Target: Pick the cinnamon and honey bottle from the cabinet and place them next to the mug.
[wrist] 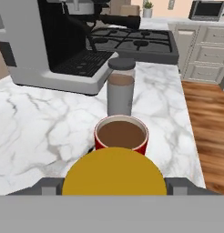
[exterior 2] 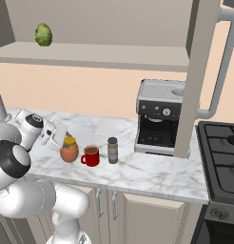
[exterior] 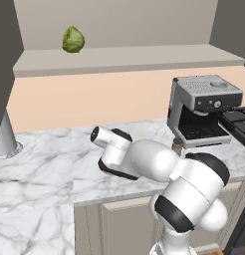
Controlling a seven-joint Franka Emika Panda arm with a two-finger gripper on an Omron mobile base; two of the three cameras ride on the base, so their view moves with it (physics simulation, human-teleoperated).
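Note:
The honey bottle [exterior 2: 69, 151], a squat orange jar with a yellow lid [wrist: 114, 172], stands on the marble counter just left of the red mug [exterior 2: 91, 156]. My gripper [exterior 2: 60, 137] reaches it from the left, and its fingers [wrist: 47, 185] press both sides of the jar, so it is shut on it. In the hand view the mug [wrist: 121, 134] sits directly behind the lid, with the cinnamon [wrist: 121, 89] upright beyond it. The cinnamon [exterior 2: 112, 150] stands right of the mug; its cap [exterior: 178, 145] peeks over my arm. The cabinet [exterior 2: 104, 58] shelf runs above.
A green cabbage [exterior 2: 43, 35] lies at the left of the cabinet shelf. A silver coffee machine [exterior 2: 159, 116] stands on the counter right of the cinnamon, and a black stove [exterior 2: 221, 147] lies beyond it. An open cabinet door [exterior 2: 197, 76] hangs before the machine.

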